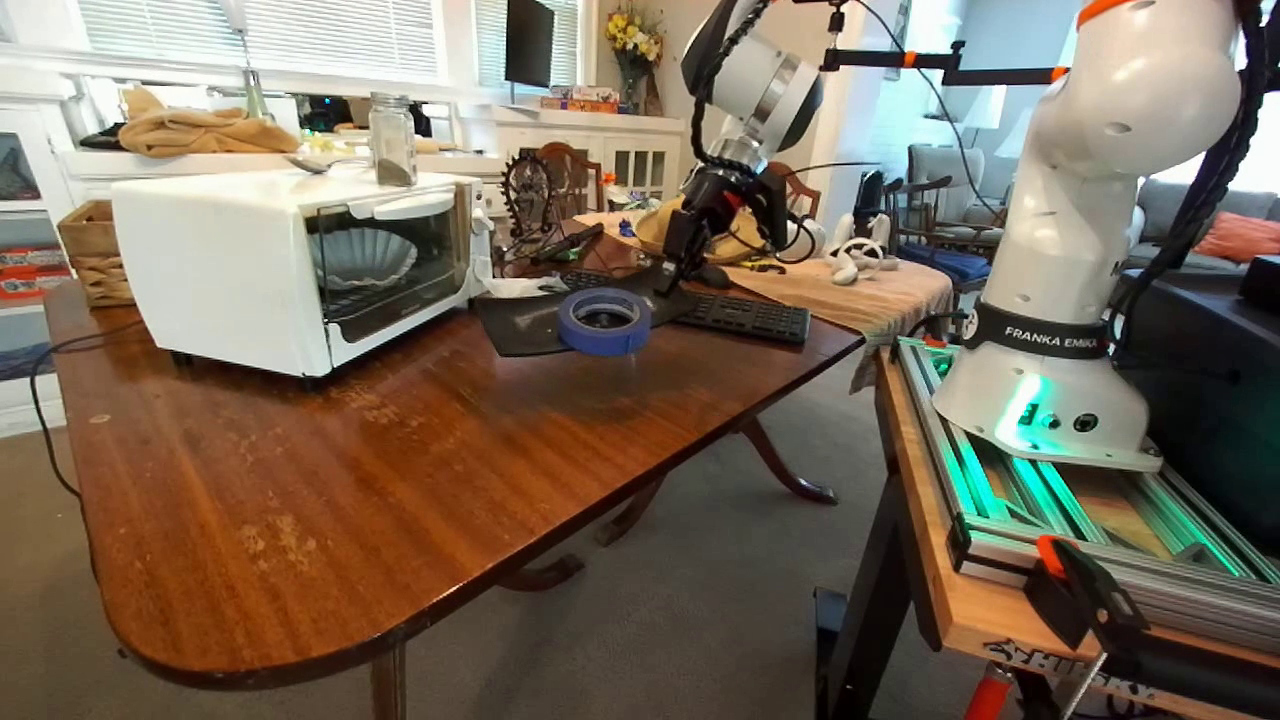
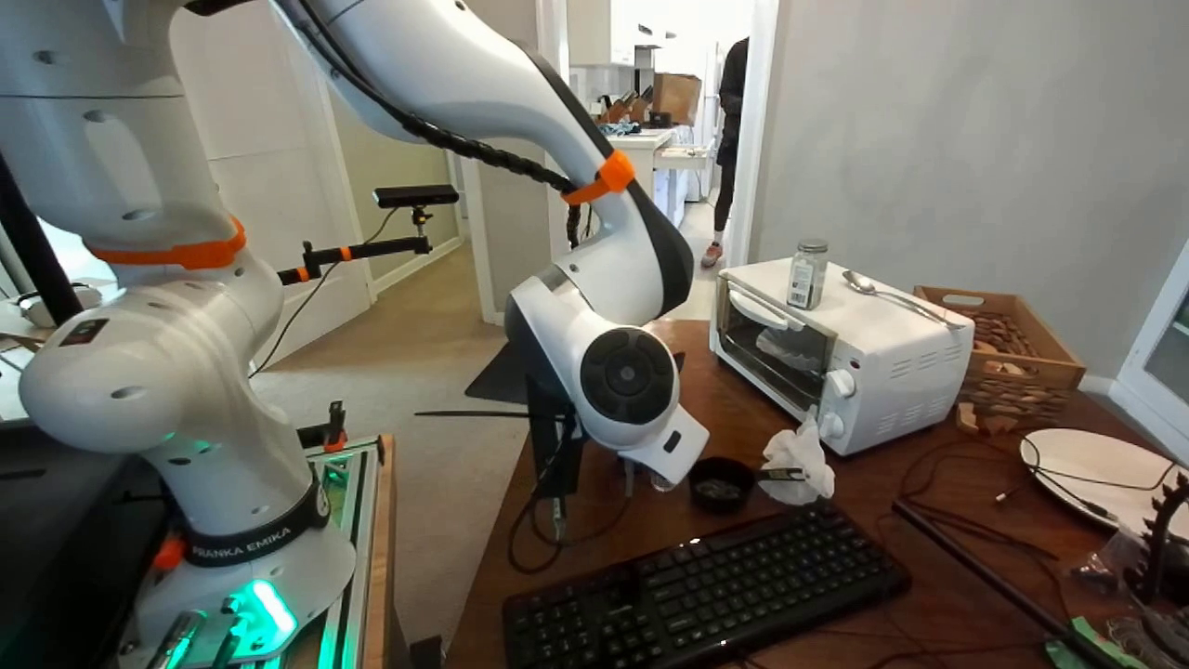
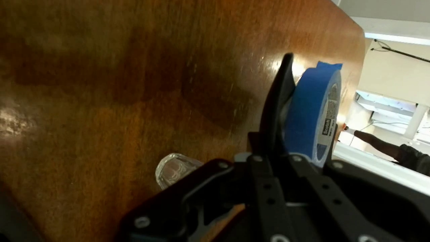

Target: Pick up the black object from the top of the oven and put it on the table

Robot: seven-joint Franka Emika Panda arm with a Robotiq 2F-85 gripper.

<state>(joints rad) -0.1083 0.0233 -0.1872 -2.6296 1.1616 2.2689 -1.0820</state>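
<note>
The black object (image 1: pixel 515 325) is a flat dark piece with a round blue tape roll (image 1: pixel 604 322) resting on it. In the wrist view the black object (image 3: pixel 276 107) is seen edge-on, with the blue roll (image 3: pixel 304 111) against it. My gripper (image 1: pixel 672 280) is shut on its edge and holds it above the table (image 1: pixel 400 480), with shadow below. Part of the black object (image 2: pixel 500 373) shows behind the arm in an exterior view, where the fingertips are hidden. The white oven (image 1: pixel 220 260) stands on the table, also in an exterior view (image 2: pixel 901 372).
A glass jar (image 2: pixel 806 276) and spoon (image 2: pixel 892 293) are on the oven. A keyboard (image 2: pixel 706 595), black bowl (image 2: pixel 720 483) and white tissue (image 2: pixel 799 460) lie on the table. A clear glass (image 3: pixel 174 169) stands near the gripper. A basket (image 2: pixel 1022 348) is beside the oven.
</note>
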